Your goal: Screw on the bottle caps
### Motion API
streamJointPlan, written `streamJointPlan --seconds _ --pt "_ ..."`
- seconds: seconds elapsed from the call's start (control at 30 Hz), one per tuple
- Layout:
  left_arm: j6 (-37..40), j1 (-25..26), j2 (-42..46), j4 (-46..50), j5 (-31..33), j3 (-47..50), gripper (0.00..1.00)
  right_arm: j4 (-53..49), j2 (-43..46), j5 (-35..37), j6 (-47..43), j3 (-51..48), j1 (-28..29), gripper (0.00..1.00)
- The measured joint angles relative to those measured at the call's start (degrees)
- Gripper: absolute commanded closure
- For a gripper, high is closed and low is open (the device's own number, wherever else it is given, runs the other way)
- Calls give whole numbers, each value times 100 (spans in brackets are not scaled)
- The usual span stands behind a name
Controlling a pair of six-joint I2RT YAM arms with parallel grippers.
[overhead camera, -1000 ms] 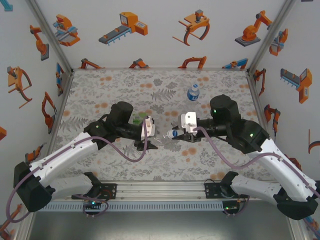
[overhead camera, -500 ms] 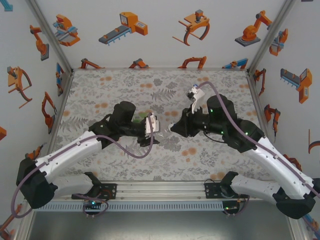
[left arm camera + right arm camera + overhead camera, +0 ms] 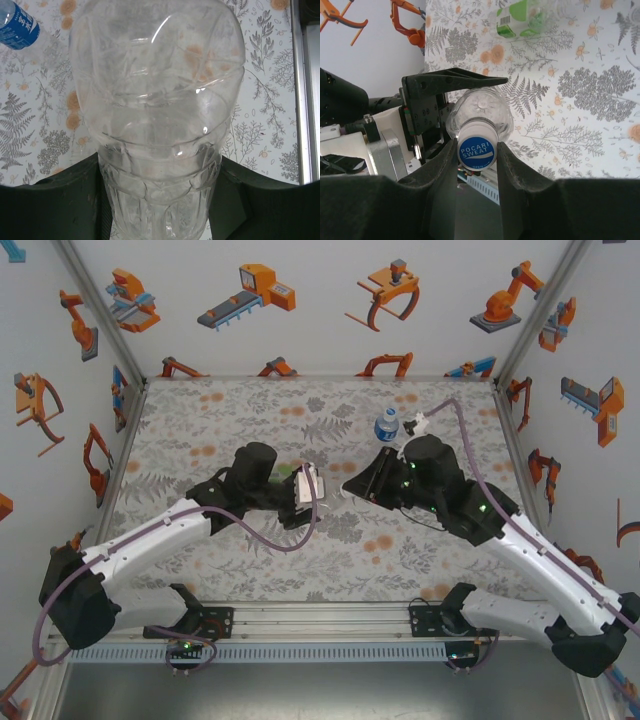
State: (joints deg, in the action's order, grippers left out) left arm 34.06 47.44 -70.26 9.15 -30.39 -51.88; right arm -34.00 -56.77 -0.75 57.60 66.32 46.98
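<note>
My left gripper (image 3: 308,492) is shut on the unlabelled clear bottle (image 3: 157,100), its dark fingers (image 3: 60,200) pressing the ribbed body from both sides. The bottle is tilted above the table, neck toward my right gripper (image 3: 476,161). That gripper is shut on a white cap (image 3: 476,150) with a blue printed top, which sits on the bottle's neck. The blue-labelled bottle (image 3: 387,424) stands upright at the back. The green-labelled bottle (image 3: 520,17) lies on the table, partly hidden behind the left arm in the top view.
The table (image 3: 200,430) carries a grey leaf print with orange spots, and white walls with robot pictures close it in on three sides. A metal rail (image 3: 320,620) runs along the near edge. The right arm's cable (image 3: 450,405) arches over toward the blue-labelled bottle.
The right wrist has rolled round the cap, swinging its camera block and cable from the near side to the far side. The left gripper has kept hold of the bottle and shifted slightly.
</note>
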Motion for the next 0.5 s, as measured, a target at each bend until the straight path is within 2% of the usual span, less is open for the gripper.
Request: streamJointPlan --seconds 0.07,0.17,0.3,0.5 --pt "0 0 0 -76 -15 -2 100 109 55 -20 -463 0 7 57" --pt "9 35 2 -142 -179 -11 100 297 164 -114 -1403 2 9 51" --pt "39 55 2 -55 -356 -57 100 426 302 -632 -2879 74 9 52" --pt "170 55 96 293 -734 -140 100 372 299 -1895 -5213 398 9 50"
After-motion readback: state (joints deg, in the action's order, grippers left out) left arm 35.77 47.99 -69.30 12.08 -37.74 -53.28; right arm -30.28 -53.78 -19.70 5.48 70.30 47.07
